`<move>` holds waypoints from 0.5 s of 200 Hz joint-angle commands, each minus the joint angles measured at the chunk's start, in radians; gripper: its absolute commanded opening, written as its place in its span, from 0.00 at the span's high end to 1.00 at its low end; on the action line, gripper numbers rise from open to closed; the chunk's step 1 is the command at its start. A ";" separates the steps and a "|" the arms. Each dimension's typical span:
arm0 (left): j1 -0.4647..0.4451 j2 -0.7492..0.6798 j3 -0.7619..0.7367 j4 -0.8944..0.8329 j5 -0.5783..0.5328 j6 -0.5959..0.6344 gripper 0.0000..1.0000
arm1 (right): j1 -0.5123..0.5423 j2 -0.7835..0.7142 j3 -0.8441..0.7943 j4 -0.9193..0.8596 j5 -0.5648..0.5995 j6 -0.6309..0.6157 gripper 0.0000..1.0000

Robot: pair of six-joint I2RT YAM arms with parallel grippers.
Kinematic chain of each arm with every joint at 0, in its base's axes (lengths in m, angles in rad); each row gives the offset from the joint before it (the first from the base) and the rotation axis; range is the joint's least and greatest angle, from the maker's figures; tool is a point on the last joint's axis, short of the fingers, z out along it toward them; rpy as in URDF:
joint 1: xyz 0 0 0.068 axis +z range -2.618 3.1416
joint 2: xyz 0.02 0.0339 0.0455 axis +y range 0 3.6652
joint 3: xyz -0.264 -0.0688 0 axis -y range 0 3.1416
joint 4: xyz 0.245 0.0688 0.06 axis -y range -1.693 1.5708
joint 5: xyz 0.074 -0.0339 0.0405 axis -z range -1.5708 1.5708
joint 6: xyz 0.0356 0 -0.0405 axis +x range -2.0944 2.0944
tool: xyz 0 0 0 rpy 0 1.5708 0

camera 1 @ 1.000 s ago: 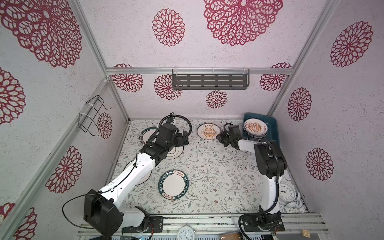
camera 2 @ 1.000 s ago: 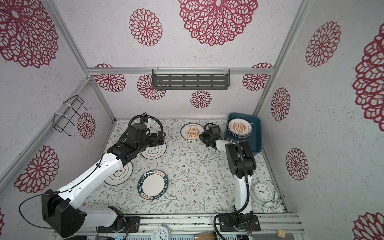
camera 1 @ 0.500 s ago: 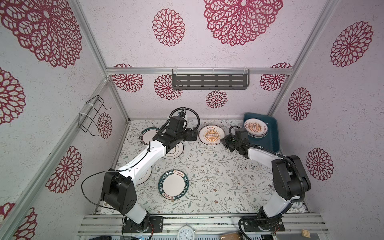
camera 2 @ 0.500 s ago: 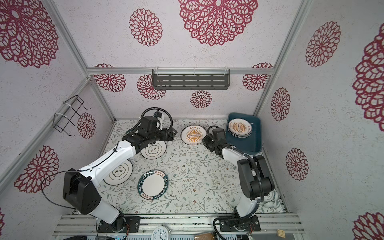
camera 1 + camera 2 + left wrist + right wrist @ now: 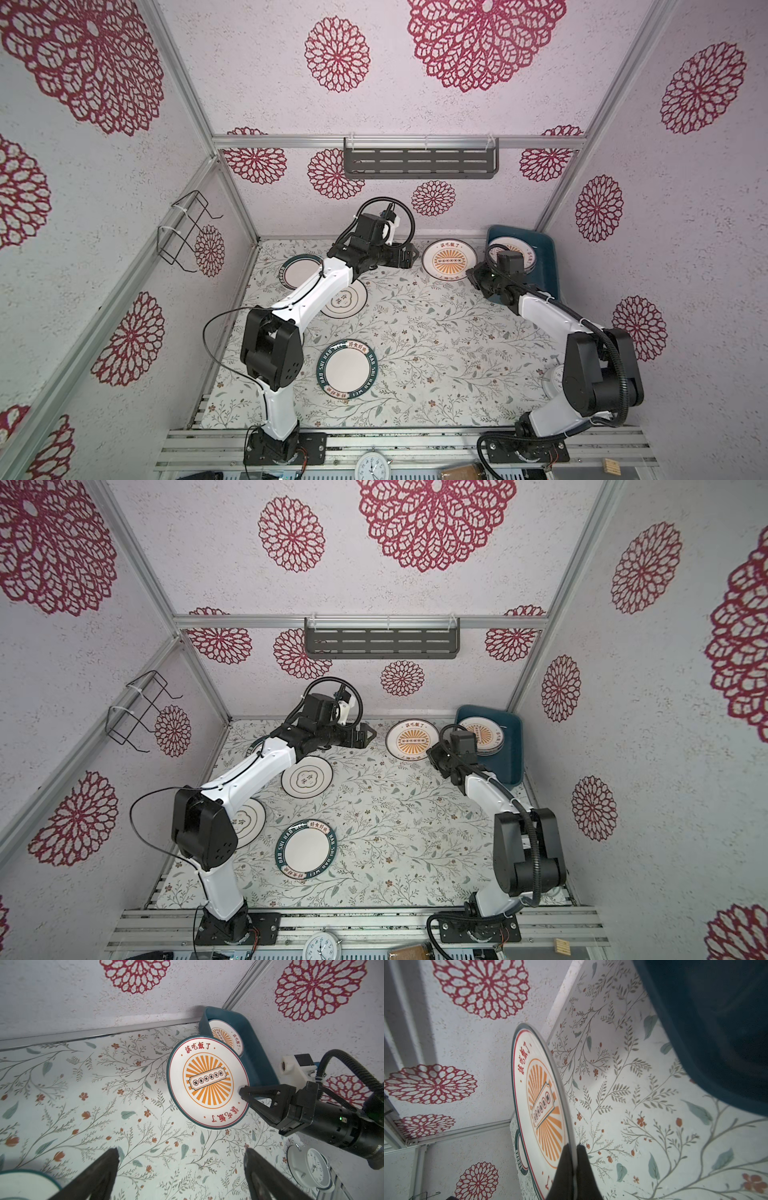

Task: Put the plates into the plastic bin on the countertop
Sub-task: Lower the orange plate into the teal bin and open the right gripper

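Right claw (image 5: pixel 573 1148) is clamped on the rim of the sunburst plate (image 5: pixel 207 1082), just beside the teal bin (image 5: pixel 255 1043); left claw (image 5: pixel 181 1151) hangs wide open over the worktop (image 5: pixel 83 1084) nearby.

In a top view my left arm (image 5: pixel 316 291) covers part of the green-rimmed plate (image 5: pixel 291 272) and the clover plate (image 5: pixel 349 300); my right arm (image 5: pixel 590 365) hides most of a clock (image 5: pixel 552 380). I cannot count the stack (image 5: pixel 528 253) in the bin (image 5: pixel 548 270). In the right wrist view the bin is blurred and the sunburst plate (image 5: pixel 542 1105) runs off the edge.
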 commanded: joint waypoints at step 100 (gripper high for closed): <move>0.066 0.273 0.257 0.049 0.209 -0.058 0.03 | -0.221 -0.027 0.159 -0.104 0.051 -0.123 1.00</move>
